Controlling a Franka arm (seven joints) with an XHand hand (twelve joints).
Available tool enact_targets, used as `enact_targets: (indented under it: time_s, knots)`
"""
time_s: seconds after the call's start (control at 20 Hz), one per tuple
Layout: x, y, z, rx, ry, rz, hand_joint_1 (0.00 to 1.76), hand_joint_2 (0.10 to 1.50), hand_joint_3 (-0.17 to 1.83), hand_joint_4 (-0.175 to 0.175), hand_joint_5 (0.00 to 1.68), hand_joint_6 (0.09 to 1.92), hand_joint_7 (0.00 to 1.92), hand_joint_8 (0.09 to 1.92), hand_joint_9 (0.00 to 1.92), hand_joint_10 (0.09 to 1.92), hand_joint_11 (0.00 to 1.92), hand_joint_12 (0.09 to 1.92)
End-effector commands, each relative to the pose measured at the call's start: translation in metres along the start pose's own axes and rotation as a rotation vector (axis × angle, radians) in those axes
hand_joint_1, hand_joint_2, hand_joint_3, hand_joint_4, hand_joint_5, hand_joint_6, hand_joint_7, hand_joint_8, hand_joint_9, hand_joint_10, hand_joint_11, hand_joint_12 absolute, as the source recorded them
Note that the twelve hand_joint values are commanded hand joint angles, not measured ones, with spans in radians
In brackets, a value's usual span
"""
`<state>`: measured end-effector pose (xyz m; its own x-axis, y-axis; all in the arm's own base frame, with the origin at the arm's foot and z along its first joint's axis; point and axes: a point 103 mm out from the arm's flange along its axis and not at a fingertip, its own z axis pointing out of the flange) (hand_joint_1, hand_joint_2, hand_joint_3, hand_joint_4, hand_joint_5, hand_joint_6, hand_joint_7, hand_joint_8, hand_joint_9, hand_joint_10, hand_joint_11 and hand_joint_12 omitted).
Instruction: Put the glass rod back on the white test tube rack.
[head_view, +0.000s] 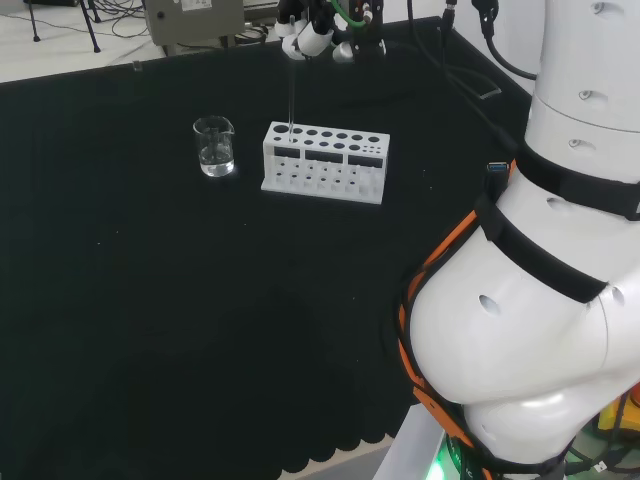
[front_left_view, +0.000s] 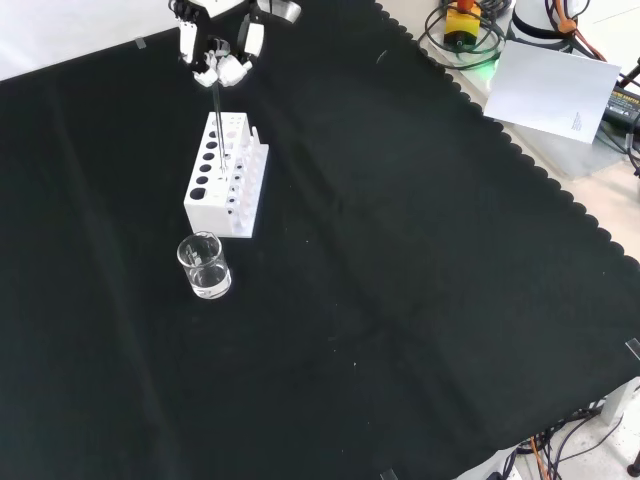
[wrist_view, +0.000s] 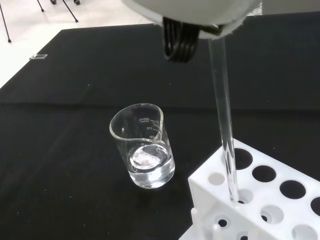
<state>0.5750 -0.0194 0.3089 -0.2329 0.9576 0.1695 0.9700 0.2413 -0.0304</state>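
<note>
The robot hand hangs above the far-left end of the rack in the head view, its fingers curled around the top of the glass rod, which it pinches and holds close to upright. In the front view the same robot hand sits at the top of the picture, with the rod dropping from it toward the rack's nearer holes.

The rod's lower tip is at the white test tube rack; the wrist view shows it entering one of the top-plate holes near the rack's corner, though how deep it has gone cannot be told. Judging from this, the return is nearly done and what remains is lowering and letting go.

A clear glass rod like this is likely light, stiff, smooth and brittle. It would slip easily between fingertips and could snap if pushed sideways against a hole's edge, so a hold near the upper end, keeping it plumb over the hole, suits it.

Just beside the rack stands a small glass beaker with a little clear liquid in it, resting on the black-clothed surface. The beaker carries faint printed graduation marks, too small to read. The rack shows no legible writing.
</note>
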Motion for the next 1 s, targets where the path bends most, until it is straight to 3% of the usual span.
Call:
enact_targets:
  time_s: [0.05, 0.65, 1.0]
  knots:
    - [-0.003, 0.002, 0.008, 0.019, -0.001, -0.003, 1.30, 0.69, 0.76, -0.175, 1.07, 0.78, 1.16, 1.21, 1.71, 0.96, 1.75, 0.89]
    - [-0.007, 0.003, -0.010, -0.006, 0.000, 0.002, 1.30, 0.69, 0.76, -0.175, 1.08, 0.78, 1.16, 1.21, 1.71, 0.96, 1.75, 0.89]
    - [-0.009, 0.001, -0.002, 0.000, -0.002, 0.007, 1.30, 0.69, 0.77, -0.175, 1.08, 0.78, 1.16, 1.21, 1.71, 0.96, 1.75, 0.89]
